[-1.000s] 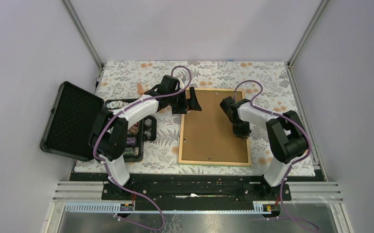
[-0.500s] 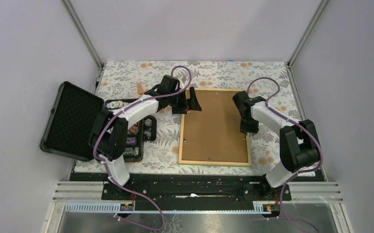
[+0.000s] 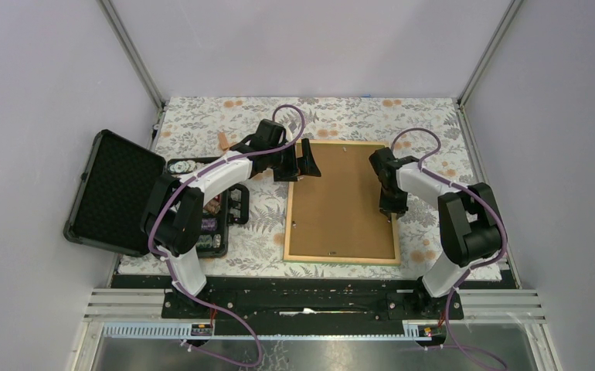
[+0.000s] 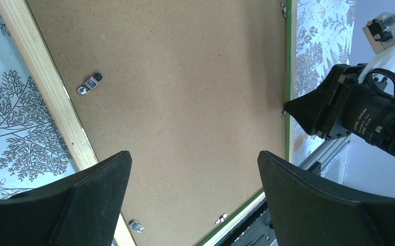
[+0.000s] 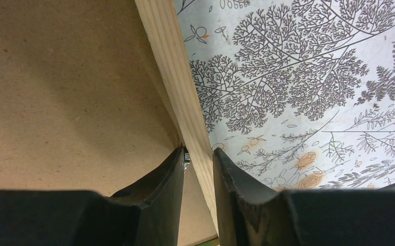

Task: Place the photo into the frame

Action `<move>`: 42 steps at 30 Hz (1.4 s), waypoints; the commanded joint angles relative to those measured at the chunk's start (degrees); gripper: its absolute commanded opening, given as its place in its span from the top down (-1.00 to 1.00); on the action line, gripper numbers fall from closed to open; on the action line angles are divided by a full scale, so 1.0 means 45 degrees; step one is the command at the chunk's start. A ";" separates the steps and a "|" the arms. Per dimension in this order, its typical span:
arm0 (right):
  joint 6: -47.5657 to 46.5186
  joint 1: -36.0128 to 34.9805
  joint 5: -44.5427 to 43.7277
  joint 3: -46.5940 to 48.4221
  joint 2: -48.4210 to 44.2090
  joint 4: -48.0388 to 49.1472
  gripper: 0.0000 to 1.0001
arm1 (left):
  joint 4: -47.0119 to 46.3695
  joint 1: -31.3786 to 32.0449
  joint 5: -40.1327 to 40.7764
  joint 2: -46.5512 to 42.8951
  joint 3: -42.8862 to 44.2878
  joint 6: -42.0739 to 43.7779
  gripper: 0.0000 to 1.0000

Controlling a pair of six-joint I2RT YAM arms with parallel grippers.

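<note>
The frame [image 3: 341,257] lies face down on the patterned cloth, its light wood back up and a brown backing board [image 3: 339,202] filling it. The photo is not in view. My left gripper [image 3: 305,159] is open and empty above the frame's far-left corner; in the left wrist view [image 4: 194,152] its fingers spread wide over the board. My right gripper [image 3: 389,209] is at the frame's right rail [image 5: 171,56]. In the right wrist view [image 5: 199,149] its narrow jaws straddle that rail, one finger inside against a small metal tab, one outside. It also shows in the left wrist view [image 4: 288,109].
An open black case [image 3: 115,192] with poker chips [image 3: 215,218] lies at the left, by the left arm. Metal tabs [image 4: 90,84] sit along the frame's inner edge. Enclosure walls ring the cloth; the arm bases stand at the near edge.
My right gripper has turned a little at the frame's right rail and its jaws are slightly wider open. The left arm and the frame have not moved.
</note>
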State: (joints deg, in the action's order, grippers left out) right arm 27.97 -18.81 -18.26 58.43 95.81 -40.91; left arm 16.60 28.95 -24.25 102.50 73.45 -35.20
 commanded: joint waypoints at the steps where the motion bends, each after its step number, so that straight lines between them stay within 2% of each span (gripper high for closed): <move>1: -0.0093 -0.0011 0.0014 -0.0300 0.0133 0.0161 0.35 | -0.0524 -0.0064 -0.0285 -0.0366 -0.0077 -0.0054 -0.97; 12: 0.0227 -0.0040 0.0318 -0.1819 0.0517 0.0747 0.45 | -0.0515 -0.0052 -0.0280 -0.0365 -0.0102 -0.0048 -0.97; 13: 0.0303 -0.0039 0.0217 -0.1963 0.0456 0.0750 0.48 | -0.0519 -0.0047 -0.0303 -0.0357 -0.0100 -0.0049 -0.98; 18: 0.0932 0.0022 0.0633 -0.2623 -0.0180 0.1078 0.95 | -0.0520 -0.0058 -0.0320 -0.0386 -0.0073 -0.0083 -0.97; 22: 0.1256 0.0019 0.0813 -0.2686 -0.0684 0.1301 1.00 | -0.0524 -0.0047 -0.0314 -0.0424 -0.0125 -0.0050 -0.97; 25: 0.0853 0.0020 0.0768 -0.1987 -0.1350 0.1112 0.88 | -0.0514 -0.0047 -0.0317 -0.0433 -0.0131 -0.0061 -0.97; 27: 0.0379 0.0019 0.0434 -0.0999 -0.1849 0.0765 0.72 | -0.0524 -0.0047 -0.0314 -0.0454 -0.0131 -0.0078 -0.97; 31: -0.0614 0.0507 0.0116 0.0397 -0.1935 0.0631 0.26 | -0.0563 -0.0047 -0.0342 -0.0533 -0.0148 -0.0058 -0.97; 33: -0.0982 0.1169 0.0881 0.0729 -0.1819 0.1037 -0.14 | -0.0558 -0.0049 -0.0282 -0.0568 -0.0165 -0.0042 -0.97; 34: -0.1164 0.1516 0.1442 0.0811 -0.1733 0.1355 -0.22 | -0.0549 -0.0047 -0.0281 -0.0565 -0.0169 -0.0048 -0.97; 37: -0.1439 0.2071 0.2288 0.1320 -0.1114 0.2041 -0.30 | -0.0564 -0.0047 -0.0323 -0.0563 -0.0169 -0.0044 -0.97; 42: -0.1807 0.2194 0.2072 0.2978 0.0728 0.2098 -0.29 | -0.0597 -0.0057 -0.0394 -0.0512 -0.0169 -0.0076 -0.97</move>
State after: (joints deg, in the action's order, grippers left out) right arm 22.48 -8.84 -10.81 66.37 93.71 -33.28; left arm 16.40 28.95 -24.75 102.48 73.43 -35.59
